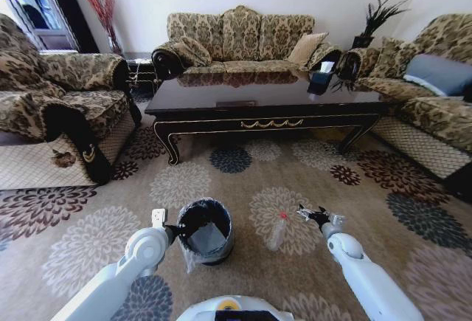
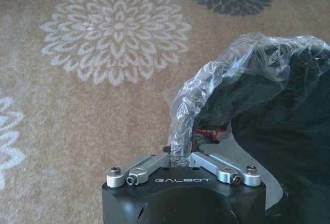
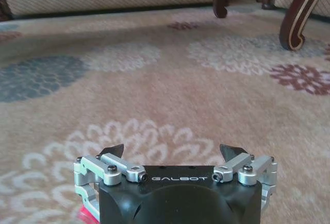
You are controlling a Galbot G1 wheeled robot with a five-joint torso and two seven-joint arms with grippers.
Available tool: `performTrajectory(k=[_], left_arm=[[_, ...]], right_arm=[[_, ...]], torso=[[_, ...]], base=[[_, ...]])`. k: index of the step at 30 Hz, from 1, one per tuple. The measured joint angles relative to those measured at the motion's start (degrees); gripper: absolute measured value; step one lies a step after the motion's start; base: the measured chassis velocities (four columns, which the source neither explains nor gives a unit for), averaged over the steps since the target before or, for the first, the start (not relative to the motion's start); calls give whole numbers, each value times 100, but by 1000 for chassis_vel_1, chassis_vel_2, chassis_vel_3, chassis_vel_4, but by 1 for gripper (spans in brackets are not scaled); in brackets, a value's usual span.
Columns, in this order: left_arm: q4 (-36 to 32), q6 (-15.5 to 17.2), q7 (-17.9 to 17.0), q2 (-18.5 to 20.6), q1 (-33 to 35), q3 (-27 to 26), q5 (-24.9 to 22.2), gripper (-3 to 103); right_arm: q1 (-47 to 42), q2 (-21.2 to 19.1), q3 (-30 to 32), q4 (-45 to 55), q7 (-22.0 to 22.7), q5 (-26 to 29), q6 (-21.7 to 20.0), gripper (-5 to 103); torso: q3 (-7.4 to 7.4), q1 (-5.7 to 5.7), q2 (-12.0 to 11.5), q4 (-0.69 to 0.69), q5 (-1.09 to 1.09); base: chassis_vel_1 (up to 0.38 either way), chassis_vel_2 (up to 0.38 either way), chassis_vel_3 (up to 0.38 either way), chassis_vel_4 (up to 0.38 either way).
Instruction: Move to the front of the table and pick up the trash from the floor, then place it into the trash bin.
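Note:
The trash bin [image 1: 206, 230], black with a thin plastic liner, stands on the carpet just in front of me. My left gripper [image 1: 179, 227] is at its rim, and in the left wrist view the gripper [image 2: 180, 157] is shut on the crinkled liner edge of the trash bin [image 2: 268, 110]. The trash, a clear bottle [image 1: 278, 232] with a red cap, lies on the carpet to the right of the bin. My right gripper [image 1: 304, 212] hovers open just right of the cap; the right wrist view shows the gripper [image 3: 175, 152] spread wide. The dark glossy table [image 1: 221, 98] stands farther ahead.
Patterned sofas [image 1: 240, 37] ring the table at left, back and right. A dark tissue box [image 1: 321, 79] sits on the table's far right. Table legs [image 3: 296, 15] show ahead of the right gripper. Open flowered carpet [image 1: 243, 181] lies between me and the table.

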Motion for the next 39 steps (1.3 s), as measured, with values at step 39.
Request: performTrajectory(k=[39], left_arm=[[25,0,38,70,-8,26,24,0]], right_arm=[[1836,1007,-73,-3639,-593,-647,1223,98]], torso=[[0,0,0,-1,1]], base=[[0,0,0,0]])
